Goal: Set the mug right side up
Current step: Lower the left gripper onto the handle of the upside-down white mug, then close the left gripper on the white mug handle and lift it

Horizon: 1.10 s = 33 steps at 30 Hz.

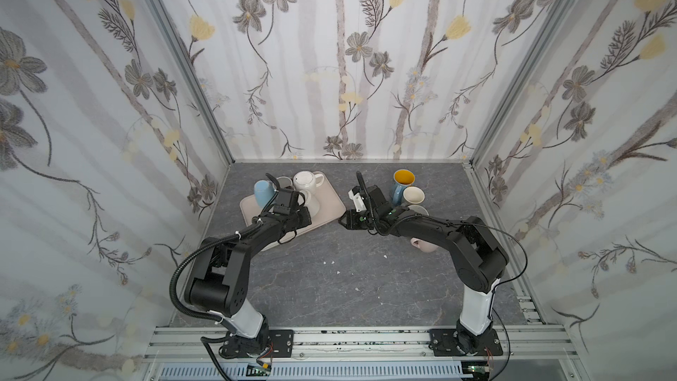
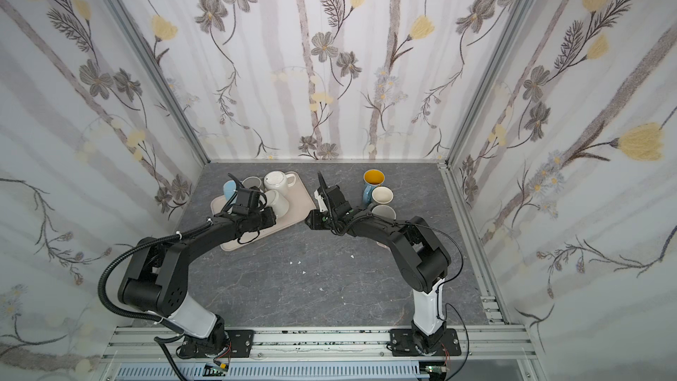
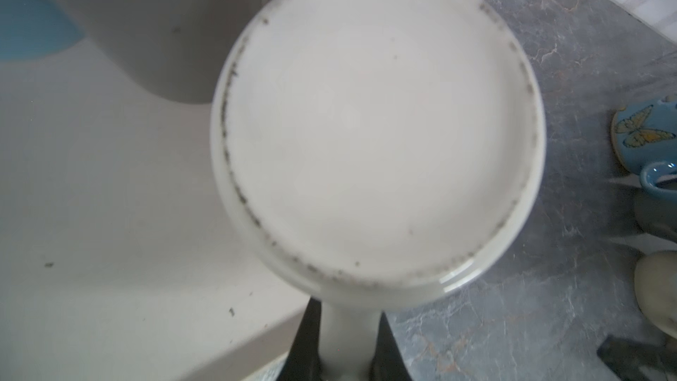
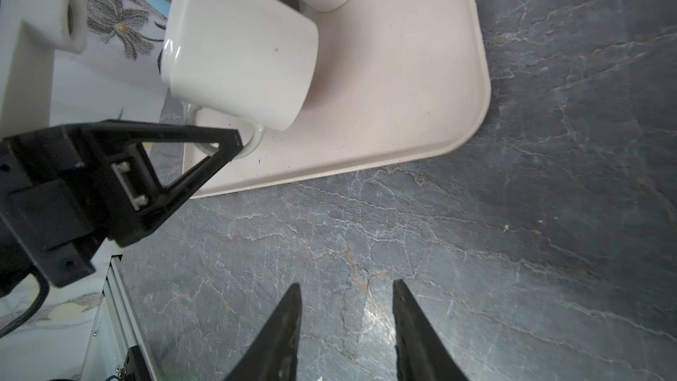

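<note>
In both top views the mug (image 1: pixel 310 202) sits over the tray (image 1: pixel 331 210), at our left gripper (image 1: pixel 301 199); the right gripper (image 1: pixel 346 220) is farther off. In the left wrist view its base faces us, the handle (image 3: pixel 350 331) clamped between the jaws. In the right wrist view it leans, mouth toward the tray; our right gripper is spread, empty.

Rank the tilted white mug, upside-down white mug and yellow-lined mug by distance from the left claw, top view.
1. Tilted white mug, in the left claw.
2. Upside-down white mug, back of the tray.
3. Yellow-lined mug, on the table, right.
</note>
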{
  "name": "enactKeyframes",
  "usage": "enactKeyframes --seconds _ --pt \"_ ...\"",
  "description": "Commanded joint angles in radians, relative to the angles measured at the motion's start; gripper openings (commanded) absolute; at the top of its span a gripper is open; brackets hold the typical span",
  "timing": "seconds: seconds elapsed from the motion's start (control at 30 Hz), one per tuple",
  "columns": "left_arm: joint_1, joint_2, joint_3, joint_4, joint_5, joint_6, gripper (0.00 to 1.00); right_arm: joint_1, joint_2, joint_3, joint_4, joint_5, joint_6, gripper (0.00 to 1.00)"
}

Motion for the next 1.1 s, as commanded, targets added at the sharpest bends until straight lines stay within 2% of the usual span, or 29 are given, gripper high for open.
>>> enactKeyframes --seconds 0.0,0.1,0.23,0.4,0.53,0.83,1.07 --pt "-0.041 0.093 0.100 -0.060 -0.172 -0.002 0.04 -0.002 -0.012 -0.010 0.054 -0.021 0.024 0.41" --pt "-0.083 0.181 0.184 -0.105 -0.235 0.008 0.07 -0.001 -0.016 -0.018 0.054 -0.016 0.026 0.41" --pt "-0.120 0.246 0.245 -0.132 -0.264 0.009 0.13 -0.002 -0.021 -0.026 0.054 -0.005 0.024 0.41" --pt "-0.134 0.251 0.273 -0.150 -0.262 -0.009 0.32 -0.004 -0.019 -0.026 0.054 -0.001 0.020 0.41" --pt "-0.135 0.238 0.288 -0.159 -0.252 -0.018 0.40 -0.005 -0.016 -0.025 0.055 -0.005 0.019 0.41" --pt "-0.135 0.252 0.358 -0.174 -0.237 -0.018 0.42 -0.008 -0.014 -0.035 0.055 -0.011 0.012 0.41" --pt "-0.134 0.294 0.386 -0.199 -0.251 -0.018 0.34 -0.013 -0.021 -0.046 0.054 -0.014 0.008 0.41"
